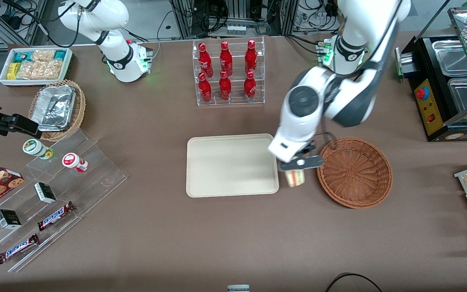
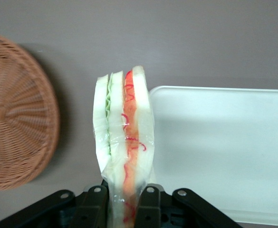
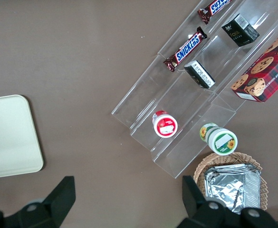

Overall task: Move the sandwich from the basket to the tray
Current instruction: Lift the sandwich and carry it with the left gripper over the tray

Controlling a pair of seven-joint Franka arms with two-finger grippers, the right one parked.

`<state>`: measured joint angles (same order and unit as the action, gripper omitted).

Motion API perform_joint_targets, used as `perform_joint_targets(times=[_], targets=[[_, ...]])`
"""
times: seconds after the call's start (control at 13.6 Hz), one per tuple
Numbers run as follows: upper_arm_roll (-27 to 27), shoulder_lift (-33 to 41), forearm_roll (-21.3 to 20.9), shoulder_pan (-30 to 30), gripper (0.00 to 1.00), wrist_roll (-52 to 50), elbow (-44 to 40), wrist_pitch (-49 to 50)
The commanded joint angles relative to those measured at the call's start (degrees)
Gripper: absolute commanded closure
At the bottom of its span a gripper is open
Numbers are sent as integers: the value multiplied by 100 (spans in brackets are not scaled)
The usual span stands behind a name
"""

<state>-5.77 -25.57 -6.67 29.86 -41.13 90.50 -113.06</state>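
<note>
My left gripper (image 1: 296,170) hangs over the strip of table between the tray (image 1: 217,180) and the basket (image 1: 373,190), shut on the sandwich (image 1: 295,177). In the left wrist view the wrapped sandwich (image 2: 124,137) stands on edge between the black fingers (image 2: 95,206), its red, pink and green layers facing the camera. The reddish-brown wicker basket (image 2: 15,123) lies beside it with nothing showing inside. The cream tray (image 2: 224,147) lies on the sandwich's other flank, its rounded corner close to the wedge. The tray's surface is bare.
A clear rack of red bottles (image 1: 227,73) stands farther from the front camera than the tray. A black food warmer (image 1: 448,81) sits at the working arm's end. Snack shelves (image 1: 43,202), a foil-tray basket (image 1: 59,107) and a white bin (image 1: 35,65) lie toward the parked arm's end.
</note>
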Motion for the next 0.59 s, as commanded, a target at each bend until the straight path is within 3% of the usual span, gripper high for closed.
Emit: perform_joint_targets(times=[0.0, 0.51], targets=[[68, -615, -27, 370, 100, -27, -770, -48], [68, -1204, -27, 959, 100, -45, -911, -1209]])
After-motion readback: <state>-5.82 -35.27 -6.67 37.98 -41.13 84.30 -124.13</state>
